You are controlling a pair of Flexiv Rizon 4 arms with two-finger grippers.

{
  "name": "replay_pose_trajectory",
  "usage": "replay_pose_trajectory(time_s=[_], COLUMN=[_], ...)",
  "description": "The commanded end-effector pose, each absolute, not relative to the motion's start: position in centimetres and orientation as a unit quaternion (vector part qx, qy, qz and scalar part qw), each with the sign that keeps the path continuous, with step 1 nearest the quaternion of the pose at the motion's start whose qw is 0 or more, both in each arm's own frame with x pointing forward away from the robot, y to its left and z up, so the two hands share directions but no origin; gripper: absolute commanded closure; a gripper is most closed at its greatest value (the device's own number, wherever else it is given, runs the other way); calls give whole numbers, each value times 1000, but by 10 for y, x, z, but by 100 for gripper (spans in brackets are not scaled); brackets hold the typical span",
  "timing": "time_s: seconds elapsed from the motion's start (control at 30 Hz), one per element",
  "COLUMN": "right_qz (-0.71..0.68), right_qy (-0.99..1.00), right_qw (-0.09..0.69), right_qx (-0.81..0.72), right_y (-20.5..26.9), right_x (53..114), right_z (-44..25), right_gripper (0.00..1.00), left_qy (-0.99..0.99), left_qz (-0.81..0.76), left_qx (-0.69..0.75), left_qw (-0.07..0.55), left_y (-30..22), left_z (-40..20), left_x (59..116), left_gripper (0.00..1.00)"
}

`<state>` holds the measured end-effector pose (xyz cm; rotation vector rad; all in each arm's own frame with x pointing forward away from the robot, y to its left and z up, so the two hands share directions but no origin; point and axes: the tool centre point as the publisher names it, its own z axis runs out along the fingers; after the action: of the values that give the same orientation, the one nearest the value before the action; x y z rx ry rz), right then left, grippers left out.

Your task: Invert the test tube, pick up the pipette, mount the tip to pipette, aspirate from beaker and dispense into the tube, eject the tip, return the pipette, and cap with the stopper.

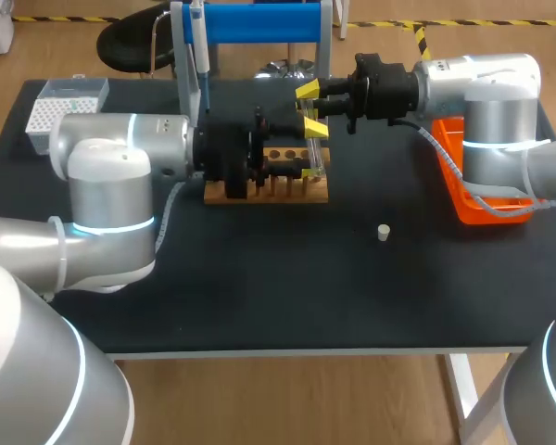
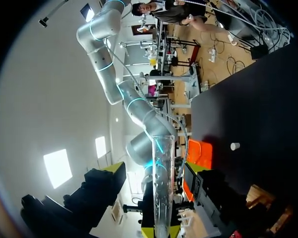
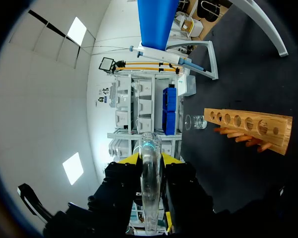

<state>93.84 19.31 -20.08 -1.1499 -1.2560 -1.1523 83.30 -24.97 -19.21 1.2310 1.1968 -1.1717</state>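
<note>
R hand clamps the tube [image 2: 160, 188] over the rack's [image 1: 259, 193] right end. L hand gapes around it, seemingly not touching. Glass, so prob. light, slick, brittle: grip mid-length, gently.

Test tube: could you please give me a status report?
Right end effector shut on test tube. Left end effector open, straddling it. Wooden rack close by; stopper apart on table.

You had a clear, glossy test tube [image 3: 150, 188], bare wood rack [image 1: 287, 196] on matt black table [image 1: 259, 297]; glossy orange plastic bin [image 1: 449, 139] at 3 o'clock.
</note>
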Motion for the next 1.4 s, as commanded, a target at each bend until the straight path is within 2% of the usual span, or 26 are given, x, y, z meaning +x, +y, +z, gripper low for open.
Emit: replay_pose_trajectory(time_s=[0.03,0.13,0.43,0.73,0.83,0.87,0.9,0.97,1.13,1.17,1.2,1.23,1.4], right_qz=[-479,-479,-479,-479,-479,-479,-479,-479,-479,-479,-479,-479,-479], right_qy=[-524,-524,-524,-524,-524,-524,-524,-524,-524,-524,-524,-524,-524], right_qw=[516,516,516,516,516,516,516,516,516,516,516,516,516], right_qx=[-480,-480,-480,-480,-480,-480,-480,-480,-480,-480,-480,-480,-480], right_y=[193,193,193,193,193,193,193,193,193,193,193,193,193], right_x=[938,938,938,938,938,938,938,938,938,938,938,938,938], right_z=[-200,-200,-200,-200,-200,-200,-200,-200,-200,-200,-200,-200,-200], right_gripper=[100,100,100,100,100,100,100,100,100,72,24,0,0], left_qy=[494,492,490,487,487,487,487,487,486,486,485,485,485], left_qz=[-487,-487,-489,-491,-491,-491,-492,-492,-493,-494,-495,-496,-496], left_qx=[510,510,512,512,512,512,512,512,511,512,513,514,514], left_qw=[509,510,508,509,509,509,509,509,509,508,506,505,505], left_y=[-252,-253,-255,-255,-255,-255,-254,-254,-254,-254,-254,-253,-253], left_z=[-194,-194,-194,-194,-194,-194,-194,-194,-194,-194,-194,-194,-194], left_x=[834,835,836,836,837,837,837,837,837,837,836,836,836], left_gripper=[38,45,51,62,70,76,87,99,100,100,100,100,100])
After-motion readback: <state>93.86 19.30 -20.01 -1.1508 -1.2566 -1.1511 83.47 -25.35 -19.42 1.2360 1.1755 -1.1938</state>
